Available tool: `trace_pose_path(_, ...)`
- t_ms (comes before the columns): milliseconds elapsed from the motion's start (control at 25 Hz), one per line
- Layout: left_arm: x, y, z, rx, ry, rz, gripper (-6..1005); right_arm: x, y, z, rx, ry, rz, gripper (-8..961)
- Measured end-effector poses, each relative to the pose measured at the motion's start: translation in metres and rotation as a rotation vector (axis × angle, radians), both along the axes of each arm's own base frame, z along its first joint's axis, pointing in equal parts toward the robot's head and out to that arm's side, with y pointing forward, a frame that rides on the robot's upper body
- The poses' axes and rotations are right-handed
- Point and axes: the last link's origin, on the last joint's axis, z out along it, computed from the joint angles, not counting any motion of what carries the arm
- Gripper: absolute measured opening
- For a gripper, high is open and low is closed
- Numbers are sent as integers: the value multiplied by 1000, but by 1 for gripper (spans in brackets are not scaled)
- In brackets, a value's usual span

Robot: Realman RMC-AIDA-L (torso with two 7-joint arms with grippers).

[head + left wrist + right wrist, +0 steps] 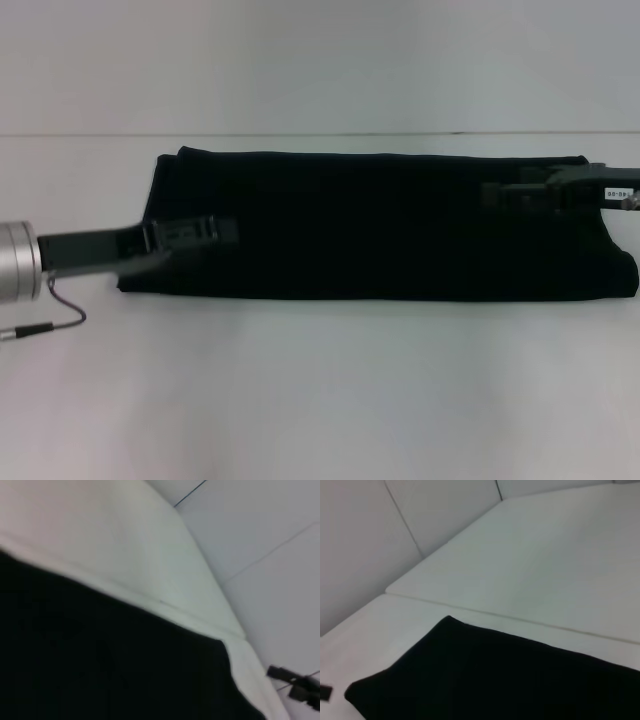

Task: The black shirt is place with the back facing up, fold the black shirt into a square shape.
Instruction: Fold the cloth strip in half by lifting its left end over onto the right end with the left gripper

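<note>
The black shirt (380,225) lies on the white table as a long band folded lengthwise, running left to right. My left gripper (200,234) reaches in from the left and sits low over the band's left end. My right gripper (505,196) reaches in from the right and sits over the band's right part, near its far edge. Both are dark against the dark cloth. The shirt fills the lower part of the left wrist view (100,665) and of the right wrist view (510,680). The right gripper shows far off in the left wrist view (295,685).
The white table (320,390) runs wide in front of the shirt, with a narrower strip behind it up to a seam, and more white table beyond. A thin cable (50,310) hangs from the left wrist near the table's left edge.
</note>
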Motion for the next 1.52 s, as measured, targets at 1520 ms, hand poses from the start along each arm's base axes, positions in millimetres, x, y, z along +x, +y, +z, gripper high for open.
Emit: trace_pose_path(1520,-49,6,-11,-119,-146,742,948,-34,19,-2,4,12,66,908)
